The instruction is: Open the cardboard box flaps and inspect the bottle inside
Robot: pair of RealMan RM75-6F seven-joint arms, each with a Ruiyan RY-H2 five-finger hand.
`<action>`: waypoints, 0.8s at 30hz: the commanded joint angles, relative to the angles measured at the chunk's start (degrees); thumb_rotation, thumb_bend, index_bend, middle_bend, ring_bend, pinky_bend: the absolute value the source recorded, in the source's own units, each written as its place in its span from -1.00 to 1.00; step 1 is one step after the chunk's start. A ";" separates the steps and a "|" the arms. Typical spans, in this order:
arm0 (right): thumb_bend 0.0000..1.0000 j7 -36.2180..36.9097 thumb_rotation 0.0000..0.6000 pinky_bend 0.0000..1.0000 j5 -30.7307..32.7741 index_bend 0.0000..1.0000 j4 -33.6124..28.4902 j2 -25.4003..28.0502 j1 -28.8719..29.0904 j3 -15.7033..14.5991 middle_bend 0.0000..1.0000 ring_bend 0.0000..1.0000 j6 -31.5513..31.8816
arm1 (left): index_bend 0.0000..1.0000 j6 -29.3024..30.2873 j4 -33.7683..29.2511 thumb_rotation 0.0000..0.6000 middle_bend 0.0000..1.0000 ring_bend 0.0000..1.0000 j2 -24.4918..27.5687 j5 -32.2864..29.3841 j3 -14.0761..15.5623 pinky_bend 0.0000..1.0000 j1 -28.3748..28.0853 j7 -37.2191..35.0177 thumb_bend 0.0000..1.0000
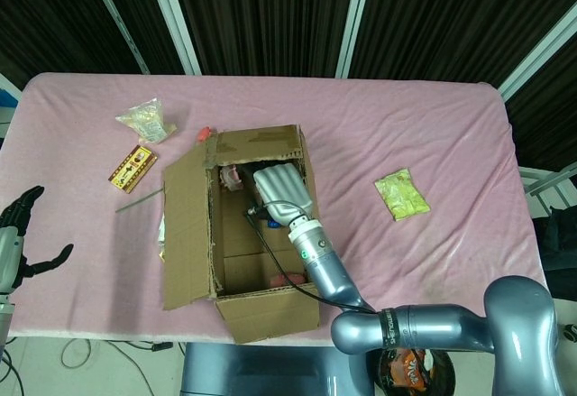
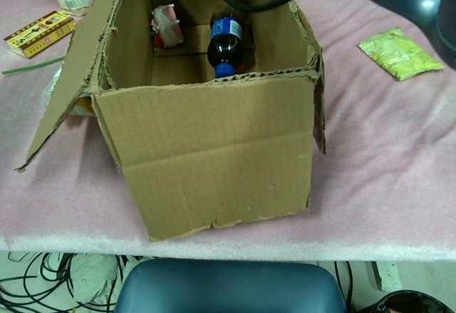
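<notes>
Right robot hand [image 1: 281,190]: held above the open cardboard box [image 2: 214,156]; its grip cannot be told
Left robot hand [image 1: 20,234]: fingers spread, holding nothing, above the worktop's [image 1: 433,125] left part
Bottle [image 2: 226,45]: inside the box, blue cap showing

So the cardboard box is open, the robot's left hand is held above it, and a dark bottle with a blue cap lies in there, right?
Not quite: it is the right hand that is held above the open cardboard box, as the head view shows. The left hand is above the table's left part. The dark bottle with a blue cap does lie inside.
</notes>
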 commanded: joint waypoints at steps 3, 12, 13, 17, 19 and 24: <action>-0.04 -0.56 1.00 -0.47 1.01 -0.43 2.68 0.69 2.08 2.41 -0.56 -0.57 -0.19 | -0.96 -0.21 -0.19 1.00 -0.94 -0.93 0.18 -0.45 0.10 -0.86 -0.15 -0.32 -0.57; -0.04 -1.36 1.00 -0.49 0.83 -0.63 14.05 -0.39 7.16 4.03 -0.75 -0.73 -3.33 | -0.96 -0.67 -0.22 1.00 -0.94 -0.93 0.32 -0.88 0.49 -0.86 -0.49 -0.31 -0.57; -0.04 -1.38 1.00 -0.50 1.14 -0.68 15.46 -0.74 7.79 4.27 -0.78 -0.75 -3.81 | -0.96 -0.53 -0.11 1.00 -0.94 -0.93 0.26 -0.91 0.47 -0.86 -0.49 -0.27 -0.57; -0.04 -2.29 1.00 -0.51 2.86 -0.76 21.11 -2.04 10.83 5.20 -0.82 -0.77 -6.15 | -0.96 -0.39 0.16 1.00 -0.94 -0.93 0.11 -1.38 0.40 -0.86 -0.49 -0.36 -0.57; -0.04 -2.99 1.00 -0.51 3.59 -0.77 23.53 -2.33 12.13 5.21 -0.83 -0.77 -7.57 | -0.96 -0.55 0.19 1.00 -0.94 -0.93 0.11 -1.69 0.37 -0.86 -0.57 -0.40 -0.57; -0.09 -3.80 1.00 -0.53 5.96 -0.82 24.40 -1.75 12.77 4.88 -0.89 -0.80 -9.09 | -0.96 -0.61 0.22 1.00 -0.94 -0.93 0.04 -1.70 0.51 -0.86 -0.73 -0.16 -0.57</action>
